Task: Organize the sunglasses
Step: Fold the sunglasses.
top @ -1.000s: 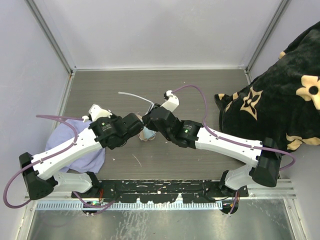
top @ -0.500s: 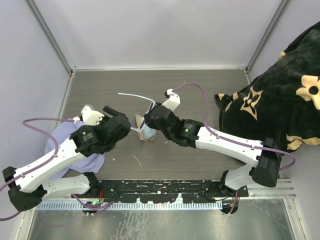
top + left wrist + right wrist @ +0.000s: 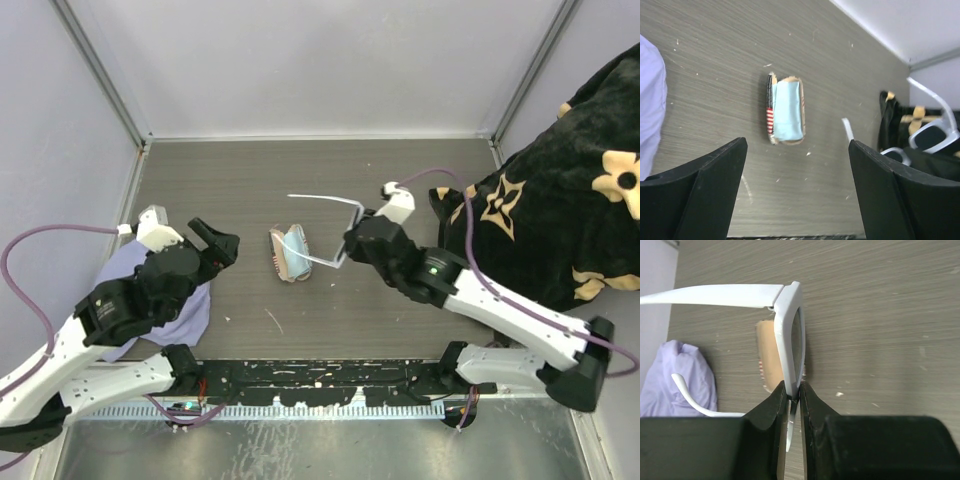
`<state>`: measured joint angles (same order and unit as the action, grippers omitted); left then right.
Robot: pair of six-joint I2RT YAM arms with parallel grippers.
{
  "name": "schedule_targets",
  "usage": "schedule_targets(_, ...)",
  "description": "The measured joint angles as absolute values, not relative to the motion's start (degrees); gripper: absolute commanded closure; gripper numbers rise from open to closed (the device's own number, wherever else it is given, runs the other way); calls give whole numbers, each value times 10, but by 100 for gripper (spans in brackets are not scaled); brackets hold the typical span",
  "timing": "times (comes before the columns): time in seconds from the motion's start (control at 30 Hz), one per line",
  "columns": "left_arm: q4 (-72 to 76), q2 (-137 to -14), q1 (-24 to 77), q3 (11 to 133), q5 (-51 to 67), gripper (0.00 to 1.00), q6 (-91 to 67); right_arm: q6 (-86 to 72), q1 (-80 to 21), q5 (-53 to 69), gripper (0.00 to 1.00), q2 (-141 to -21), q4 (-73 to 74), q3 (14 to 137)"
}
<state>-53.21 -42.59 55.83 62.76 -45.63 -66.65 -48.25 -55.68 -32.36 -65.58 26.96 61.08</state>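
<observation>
The white-framed sunglasses (image 3: 322,202) hang above the table with both temple arms spread, and my right gripper (image 3: 347,248) is shut on the frame's front. In the right wrist view the fingers pinch the white frame (image 3: 790,330) edge-on at the lens, right gripper (image 3: 794,391). The flag-patterned soft case (image 3: 288,255) lies on the table just left of the sunglasses, its light blue inside showing (image 3: 786,111). My left gripper (image 3: 208,245) stands open and holds nothing, left of the case; its jaws (image 3: 797,150) frame the case, with the sunglasses (image 3: 935,136) at the far right.
A light blue-purple cloth (image 3: 150,300) lies crumpled under the left arm at the table's left edge. A black plush blanket with tan flowers (image 3: 560,200) fills the right side. Walls enclose the table at the back and sides.
My left gripper opened and pulled back to the left, away from the case. My right arm carried the sunglasses to the right, off the case.
</observation>
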Motion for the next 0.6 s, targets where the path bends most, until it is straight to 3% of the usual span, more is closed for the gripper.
schedule_targets(0.33,-498,-340,558,536,-329,15,-479,-480,-521,-352,100,-488,388,565)
schedule_targets(0.6,-463,-399,558,533,-249,24,-407,-499,-521,-359,100,-449,403,554)
